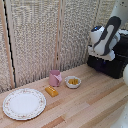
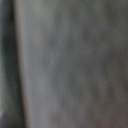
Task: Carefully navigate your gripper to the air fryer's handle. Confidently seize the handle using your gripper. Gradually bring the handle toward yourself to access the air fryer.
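Note:
The air fryer (image 1: 112,65) is a glossy black box at the far right of the exterior view, on the wooden table. The white-and-grey arm (image 1: 106,37) bends down over it, and its white hand (image 1: 101,53) sits low against the fryer's near upper side. From here the fingers are hidden, so open or shut cannot be told. The handle does not show in either view. The wrist view is filled by a blurred grey surface (image 2: 70,65) very close to the lens, with a darker band along one edge.
A pink mug (image 1: 55,78), a small white bowl (image 1: 73,82) with yellow contents and a yellow block (image 1: 51,91) stand mid-table. A floral plate (image 1: 24,103) lies at the exterior view's left. A woven screen (image 1: 40,35) backs the table (image 1: 87,107).

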